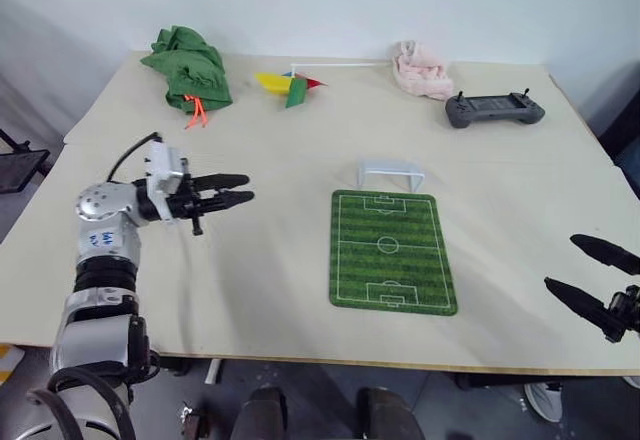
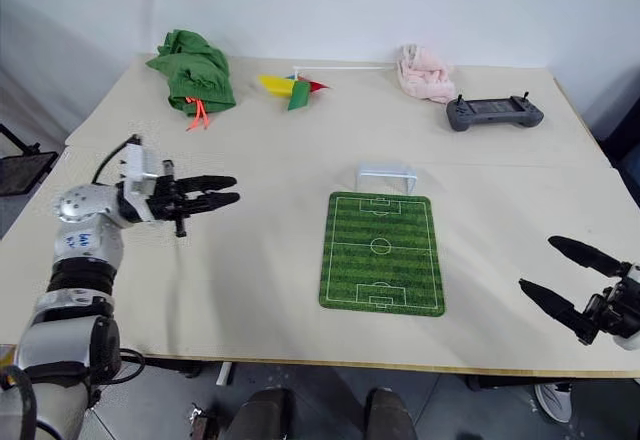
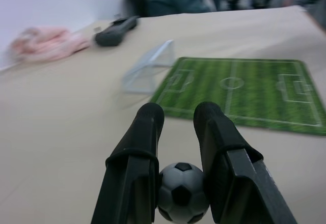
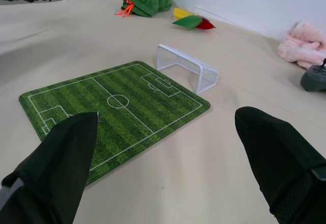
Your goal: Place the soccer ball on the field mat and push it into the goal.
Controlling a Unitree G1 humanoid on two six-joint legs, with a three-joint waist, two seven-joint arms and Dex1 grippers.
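The soccer ball (image 3: pixel 182 198) is seen clamped between the 2 fingers of the left gripper (image 1: pixel 238 189), near their base, and is carried above the tabletop (image 1: pixel 280 260) toward its left edge, well apart from the field mat (image 1: pixel 391 251). The right gripper (image 1: pixel 590 280) is held with fingers spread and nothing between them, near the right part of the front edge.

Progress is judged early: the ball has been picked up, but placement on the mat is not yet done and the push into the goal (image 1: pixel 391 172) is left.

The mat is laid right of the tabletop's centre, with its long axis running from the front edge toward the back edge. The goal is stood just beyond the mat's far short end, its long axis parallel to that end and its mouth faced toward the mat. The left gripper is pointed level, toward the mat. A push along the mat's long axis, toward the back edge, is judged to be required
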